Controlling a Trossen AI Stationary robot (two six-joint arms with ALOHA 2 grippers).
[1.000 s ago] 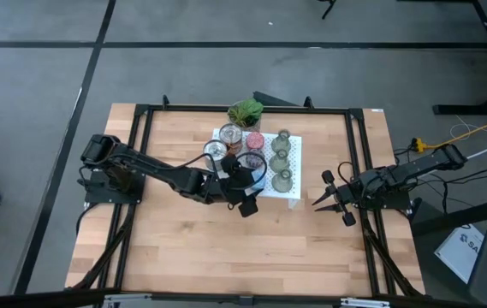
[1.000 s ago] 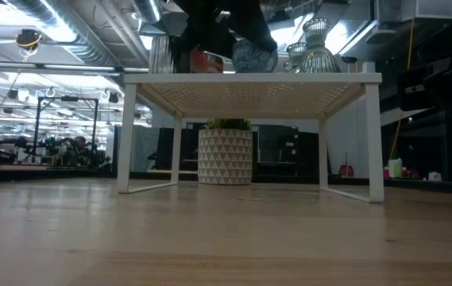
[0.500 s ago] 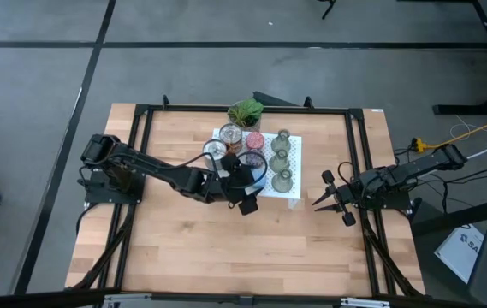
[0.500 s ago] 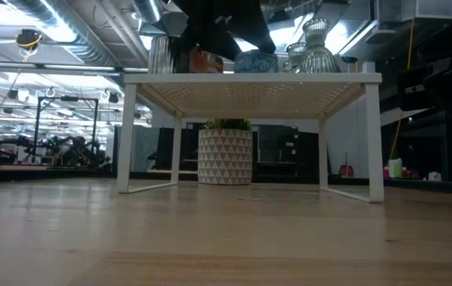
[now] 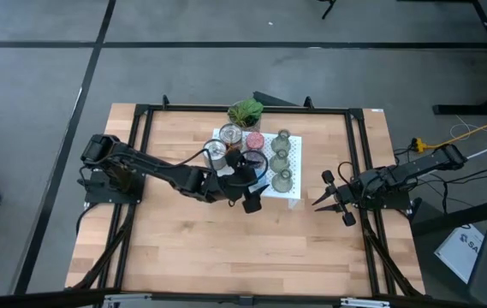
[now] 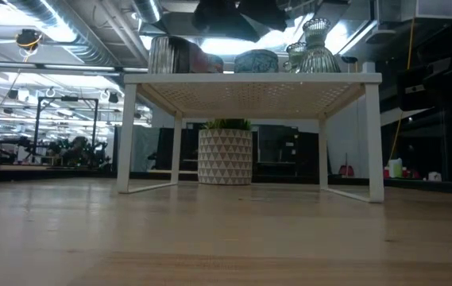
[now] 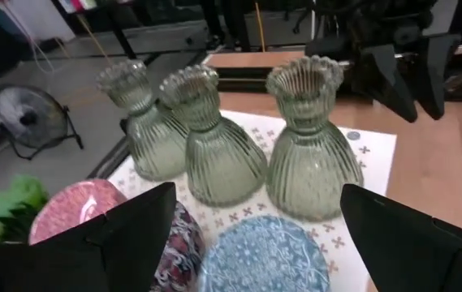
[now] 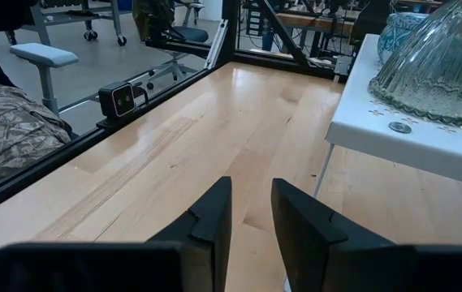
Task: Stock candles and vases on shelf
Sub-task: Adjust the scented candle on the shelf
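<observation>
On the wooden table (image 5: pixel 192 248), the shelf (image 5: pixel 293 195) holds the candles (image 5: pixel 255 141) and vases (image 5: pixel 282 179), the left gripper (image 5: pixel 247 190) spread wide above them, the right gripper (image 5: pixel 335 198) nearly closed, empty, no writing legible.

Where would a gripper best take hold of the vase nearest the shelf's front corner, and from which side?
Likely at the narrow neck just under the flared rim of the front vase, coming from straight above. The ribbed body widens sharply toward the base, and a neighbouring vase stands close beside it on the shelf, with the blue candle to its left, so a side approach looks crowded.
</observation>
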